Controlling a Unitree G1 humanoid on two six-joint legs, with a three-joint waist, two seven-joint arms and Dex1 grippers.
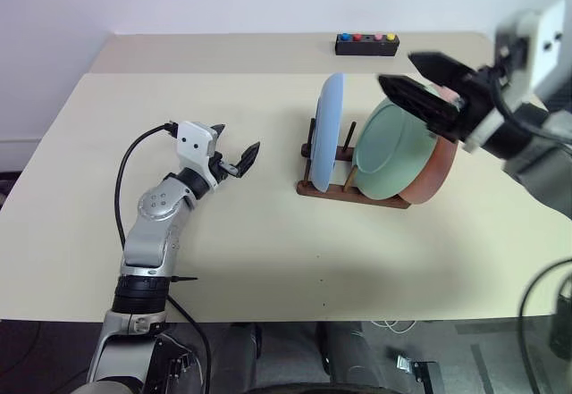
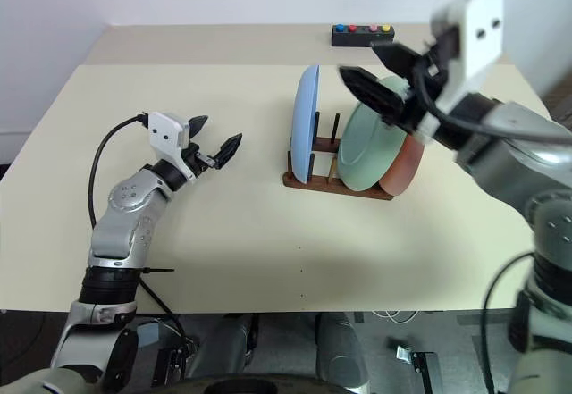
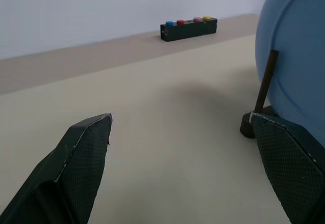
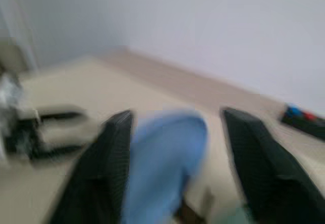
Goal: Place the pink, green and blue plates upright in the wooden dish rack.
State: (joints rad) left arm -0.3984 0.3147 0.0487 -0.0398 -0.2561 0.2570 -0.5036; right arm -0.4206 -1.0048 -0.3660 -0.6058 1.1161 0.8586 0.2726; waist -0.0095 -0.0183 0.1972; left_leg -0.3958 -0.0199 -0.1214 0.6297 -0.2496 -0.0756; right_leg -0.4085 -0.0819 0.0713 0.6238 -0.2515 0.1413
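The wooden dish rack (image 1: 350, 190) stands mid-table. A light blue plate (image 1: 329, 130) is upright at its left end. The mint green plate (image 1: 393, 153) leans tilted among the pegs, and the salmon pink plate (image 1: 440, 172) leans behind it at the rack's right end. My right gripper (image 1: 398, 70) hovers just above the green plate's upper rim, half open, with nothing between its fingers. Its wrist view looks down on the blue plate (image 4: 165, 163). Left of the rack, my left gripper (image 1: 237, 144) is open and empty, pointing past the blue plate's left side towards the table's far edge.
A black box with coloured buttons (image 1: 367, 45) sits at the table's far edge behind the rack. The beige table (image 1: 250, 251) reaches wide to the left and front. A black cable loops off my left wrist.
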